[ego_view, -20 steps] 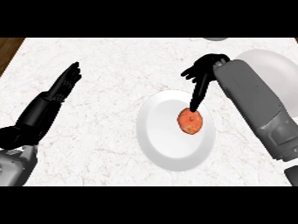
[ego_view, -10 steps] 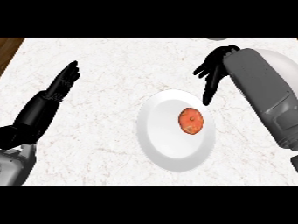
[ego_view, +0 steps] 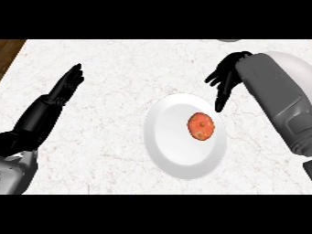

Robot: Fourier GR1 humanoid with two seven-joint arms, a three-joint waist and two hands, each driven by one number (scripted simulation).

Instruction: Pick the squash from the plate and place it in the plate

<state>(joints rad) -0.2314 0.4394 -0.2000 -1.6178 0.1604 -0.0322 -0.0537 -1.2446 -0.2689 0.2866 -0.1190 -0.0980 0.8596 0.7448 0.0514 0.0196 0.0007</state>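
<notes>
- Lifting away from the squash [ego_view: 201, 126], the right hand [ego_view: 226, 81] now hangs above the upper right rim of the near plate [ego_view: 168, 151]; a second ago its fingers reached down onto the squash, and half a second ago they had already let go.
- That hand is released: its fingers hang relaxed, one pointing down toward the plate's edge, and nothing is held between them.
- The squash, an orange round with pale flecks, lies flat on the near plate, right of that plate's centre and apart from the hand. It sits in about the same spot as in both earlier views.
- A second plate [ego_view: 305, 75] shows at the bench's right side, largely hidden behind the right forearm [ego_view: 280, 105]; nothing can be seen on its visible part.
- The left hand [ego_view: 68, 84] rests open at the left of the marbled bench [ego_view: 111, 64], fingers straight and pointing away, unchanged across the three views.
- Judging from this, the placing looks done: the squash is set down on a plate and freed, and only the withdrawal of the right arm seems left.
</notes>
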